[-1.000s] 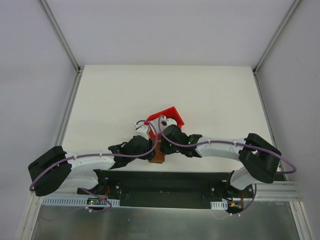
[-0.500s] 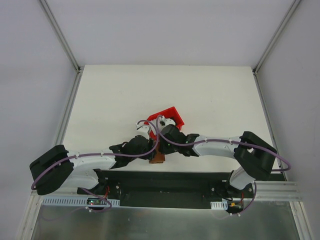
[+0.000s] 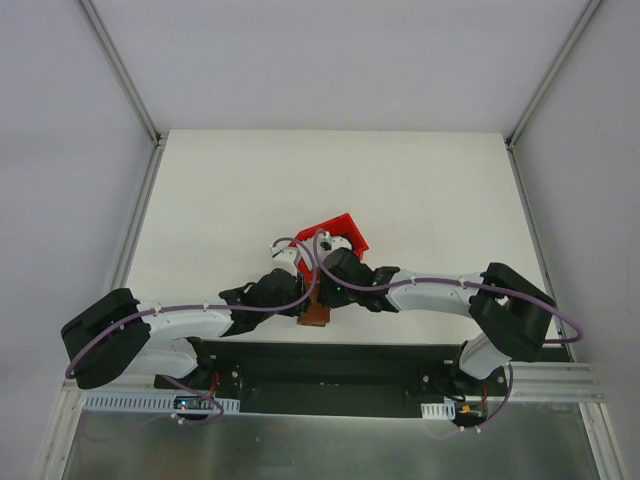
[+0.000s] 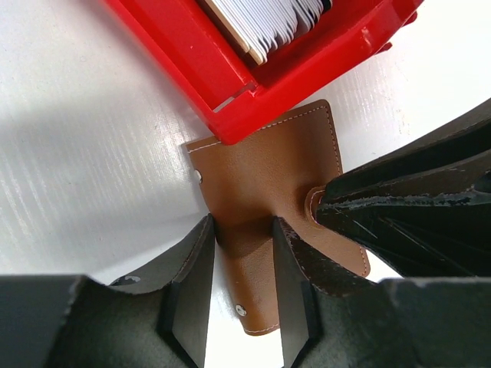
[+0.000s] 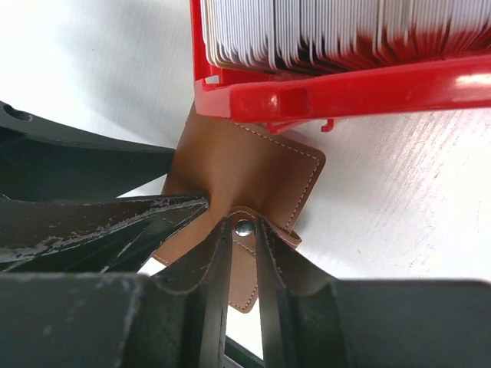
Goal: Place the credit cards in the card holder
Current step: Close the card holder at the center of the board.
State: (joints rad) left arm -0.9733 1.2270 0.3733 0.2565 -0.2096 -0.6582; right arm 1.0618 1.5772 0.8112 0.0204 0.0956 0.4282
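Wallet look: the wallet [image 4: 265,184] is brown leather with pale stitching along its edges, rounded corners and small metal snap studs. It lies partly unfolded, with one flap ending in a tab.
Wallet place: it sits on the white table [image 3: 250,190] at the near edge, between the two wrists, and its far edge meets the wall of the red tray [image 4: 192,57].
Cards: the cards [image 5: 330,31], pale grey-white, stand packed on edge in a row inside the tray. No card is seen in the wallet.
Left gripper [image 4: 242,234]: set narrow, with a strip of wallet between its fingers and both fingers against the leather.
Right gripper [image 5: 242,228]: slightly open over the wallet's tab, right at the snap stud.
Edges: the black base plate lies just in front of the wallet on the near side, and the tray blocks the far side.
Open room: bare table stretches wide beyond the tray and out to both sides, up to the frame rails.
Change: over the last half second, wallet, tray and the right gripper sit as they were, while the left gripper has narrowed. A second ago the right arm's elbow stood slightly farther right.
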